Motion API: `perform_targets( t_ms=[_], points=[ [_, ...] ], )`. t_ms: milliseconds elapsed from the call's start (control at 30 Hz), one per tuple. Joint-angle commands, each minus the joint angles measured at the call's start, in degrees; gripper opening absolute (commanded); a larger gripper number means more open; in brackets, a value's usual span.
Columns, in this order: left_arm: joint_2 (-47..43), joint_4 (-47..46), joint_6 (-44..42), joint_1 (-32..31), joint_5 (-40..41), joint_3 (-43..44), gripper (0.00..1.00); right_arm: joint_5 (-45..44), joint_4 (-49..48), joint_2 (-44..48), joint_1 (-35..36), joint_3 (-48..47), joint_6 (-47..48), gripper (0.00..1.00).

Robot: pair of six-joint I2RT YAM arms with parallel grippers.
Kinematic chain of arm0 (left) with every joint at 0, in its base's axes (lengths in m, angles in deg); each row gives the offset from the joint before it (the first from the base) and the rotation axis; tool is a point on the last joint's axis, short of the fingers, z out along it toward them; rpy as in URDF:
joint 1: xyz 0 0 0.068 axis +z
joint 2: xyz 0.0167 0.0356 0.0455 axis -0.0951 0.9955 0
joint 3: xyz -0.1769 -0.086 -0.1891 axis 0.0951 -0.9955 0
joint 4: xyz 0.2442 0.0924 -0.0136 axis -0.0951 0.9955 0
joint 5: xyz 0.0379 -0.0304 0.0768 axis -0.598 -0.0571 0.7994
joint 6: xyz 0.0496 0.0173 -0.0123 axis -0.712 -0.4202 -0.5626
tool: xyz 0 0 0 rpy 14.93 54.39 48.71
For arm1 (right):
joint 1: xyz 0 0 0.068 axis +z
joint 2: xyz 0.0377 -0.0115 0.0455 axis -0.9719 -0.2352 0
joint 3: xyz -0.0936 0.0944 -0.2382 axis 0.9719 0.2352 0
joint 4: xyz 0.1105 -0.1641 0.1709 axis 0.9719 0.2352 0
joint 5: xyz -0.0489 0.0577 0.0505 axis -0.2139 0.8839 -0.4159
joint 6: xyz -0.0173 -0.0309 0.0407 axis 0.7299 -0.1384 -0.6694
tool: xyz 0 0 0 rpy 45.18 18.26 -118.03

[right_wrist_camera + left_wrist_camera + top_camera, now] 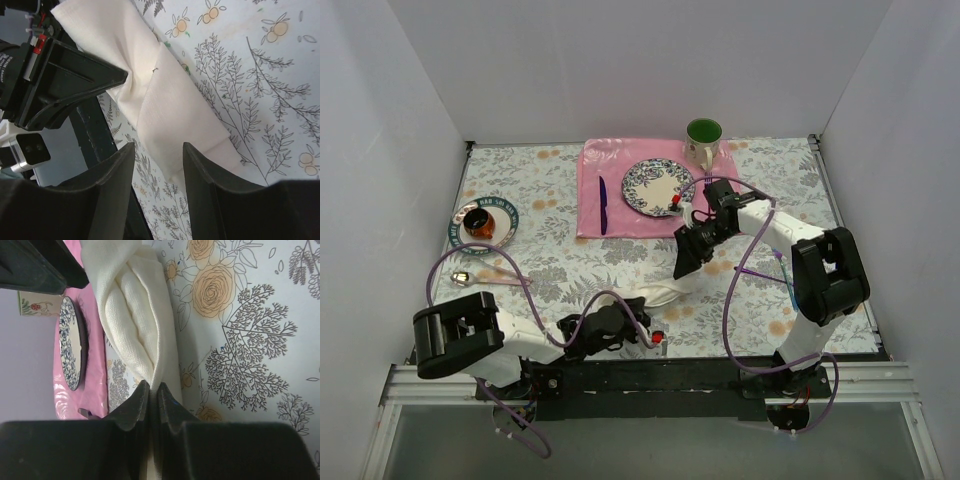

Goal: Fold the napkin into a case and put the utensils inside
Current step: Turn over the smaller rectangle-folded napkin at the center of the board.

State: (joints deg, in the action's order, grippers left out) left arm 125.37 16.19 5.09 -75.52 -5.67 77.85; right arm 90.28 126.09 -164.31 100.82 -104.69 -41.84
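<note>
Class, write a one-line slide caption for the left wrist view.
Left gripper pinches the bunched cream napkin on the floral tablecloth, with a patterned plate on the pink placemat beyond.

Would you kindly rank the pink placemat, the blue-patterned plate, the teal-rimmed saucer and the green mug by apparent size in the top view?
1. pink placemat
2. blue-patterned plate and teal-rimmed saucer: they look alike, so unranked
3. green mug

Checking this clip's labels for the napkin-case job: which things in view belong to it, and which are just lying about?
Job: napkin, bunched, pinched by the left gripper; iridescent spoon.
Lying about: pink placemat, patterned plate, dark purple knife, green mug, teal-rimmed saucer.
</note>
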Motion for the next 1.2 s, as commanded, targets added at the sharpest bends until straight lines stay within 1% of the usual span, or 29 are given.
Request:
perform_targets(
  t_ms=[0,67,133,167,200,267,300,367,400,467,567,633,700,767,833,867,900,933,967,1033,1067,1100,1133,1167],
  points=[
    [-0.2,-2.1,-0.1,-2.0,2.4,-0.7,0.04,-0.3,0.8,3.1,1.7,1.8,1.4,0.51],
    [-0.4,-1.6,0.1,-2.4,2.7,-0.8,0.11,-0.7,1.0,3.3,2.4,2.7,1.6,0.51],
    [-1.0,-0.4,0.9,-2.9,2.7,-0.6,0.13,-1.3,0.9,3.6,3.0,3.6,1.7,0.5],
    [-1.1,0.0,1.0,-3.1,2.6,-0.6,0.2,-1.4,0.7,3.5,3.2,4.4,1.7,0.5],
    [-1.3,0.7,1.4,-3.5,2.8,-0.5,0.21,-1.5,0.7,3.5,3.3,4.8,1.7,0.49],
    [-2.0,1.6,1.9,-3.9,2.8,-0.2,0.31,-2.1,0.8,3.2,3.6,5.5,1.9,0.46],
    [-2.3,2.7,2.3,-4.3,2.8,-0.2,0.38,-2.2,1.0,3.2,3.7,5.9,1.9,0.45],
    [-3.6,4.2,3.3,-5.0,2.6,0.2,0.47,-2.6,1.2,3.2,3.8,6.2,2.0,0.45],
    [-4.2,5.6,3.6,-5.3,2.6,0.4,0.53,-2.6,1.1,3.4,3.9,6.4,2.0,0.45],
    [-5.6,7.3,4.9,-6.2,2.4,0.8,0.56,-2.9,1.1,3.5,4.1,6.8,2.0,0.45],
    [-8.1,12.7,7.5,-7.6,1.1,1.7,0.6,-3.1,1.2,3.2,4.1,7.3,2.0,0.45],
    [-10.3,16.1,9.1,-8.2,-1.8,2.6,0.69,-3.4,0.9,2.9,4.3,7.7,1.8,0.44],
    [-13.0,21.6,12.0,-8.5,-4.2,4.1,0.72,-3.6,0.8,2.9,4.4,7.8,1.8,0.44],
    [-14.6,26.5,14.2,-8.6,-7.3,5.3,0.72,-3.7,0.7,2.9,4.4,8.0,1.9,0.44],
    [-17.1,29.2,17.6,-8.7,-9.0,7.4,0.72,-3.2,0.8,3.2,4.4,7.9,2.1,0.43],
    [-18.2,33.1,19.1,-8.7,-10.3,8.5,0.72,-2.9,0.8,3.6,4.4,7.5,2.1,0.43],
    [-18.9,34.9,23.1,-8.6,-10.6,9.6,0.71,-2.6,0.6,4.4,4.4,7.2,2.1,0.43],
    [-20.4,36.5,25.1,-8.6,-10.7,12.0,0.69,-1.8,0.6,4.9,4.4,6.9,2.1,0.43],
    [-21.1,43.1,27.4,-8.2,-13.8,13.5,0.64,-1.4,0.2,5.3,4.4,6.1,1.9,0.44],
    [-24.2,48.2,33.1,-6.9,-18.3,17.6,0.56,-0.4,-0.1,6.8,4.4,5.1,1.4,0.44],
    [-24.9,53.4,34.3,-5.2,-21.6,19.3,0.41,-0.4,-0.1,7.0,4.3,3.9,1.2,0.44],
    [-25.3,55.8,35.4,-4.6,-26.1,20.7,0.34,-0.2,-0.1,7.6,4.3,3.5,1.1,0.44],
    [-25.3,57.9,37.8,-4.0,-28.4,23.5,0.29,-0.4,-0.1,8.0,4.3,3.1,0.9,0.44],
    [-24.3,62.0,38.7,-3.2,-30.3,24.7,0.26,-0.7,-0.1,8.2,4.3,3.0,0.9,0.44]
  ],
)
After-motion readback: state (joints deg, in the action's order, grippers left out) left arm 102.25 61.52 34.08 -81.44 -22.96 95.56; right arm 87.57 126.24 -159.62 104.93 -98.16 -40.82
